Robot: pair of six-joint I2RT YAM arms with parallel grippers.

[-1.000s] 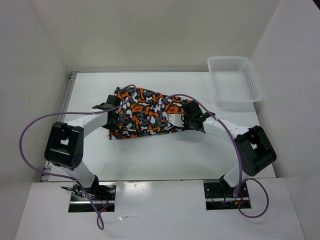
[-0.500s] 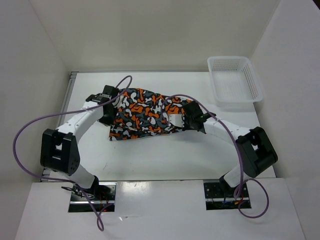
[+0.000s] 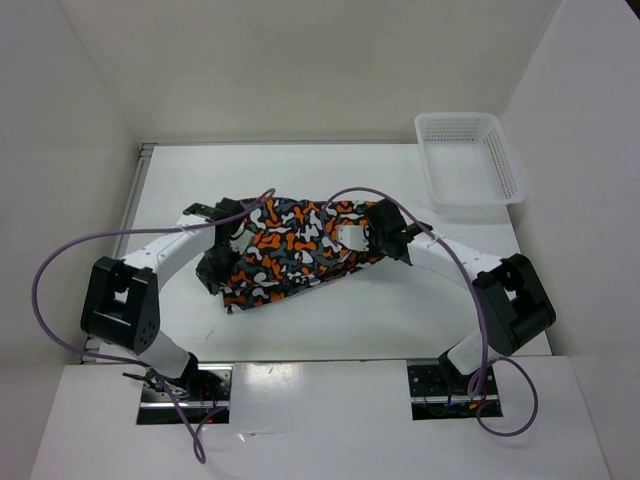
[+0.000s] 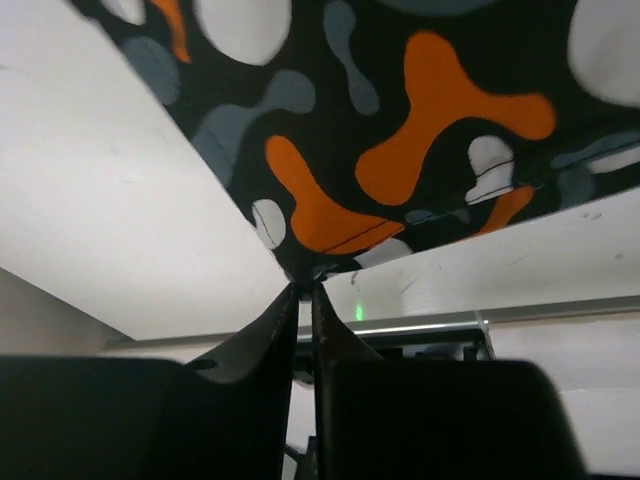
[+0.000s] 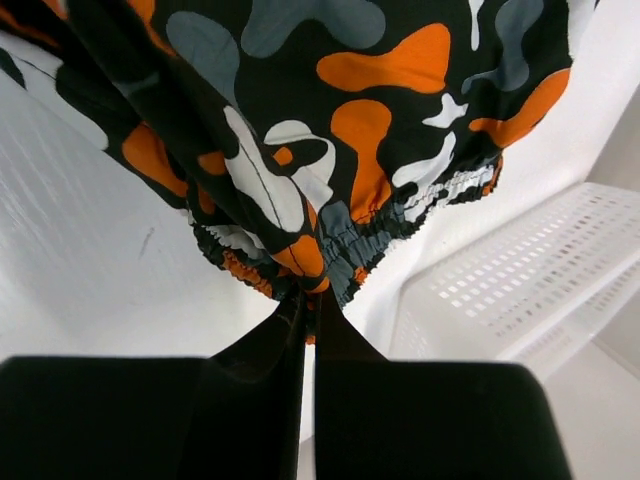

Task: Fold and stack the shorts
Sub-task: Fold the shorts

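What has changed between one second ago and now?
The left pincer, shut on the shorts, moved away first, then back toward the near side, pulling the cloth's left side along. The right pincer kept its grip, nearly in place; the basket stayed.

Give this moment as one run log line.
left gripper: jaws shut on orange, white, black and grey print cloth shorts | right gripper: jaws shut on elastic waistband

Both arms pair white tubular links with blocky black joint housings: left arm [image 3: 160,245], right arm [image 3: 450,255]. A purple cable [image 3: 100,238] loops loosely along each. The left hand [image 4: 305,292] and right hand [image 5: 308,297] end in slim, tapering matte-black fingers [image 4: 255,345]. Each arm is bolted to a dark base plate [image 3: 185,393].
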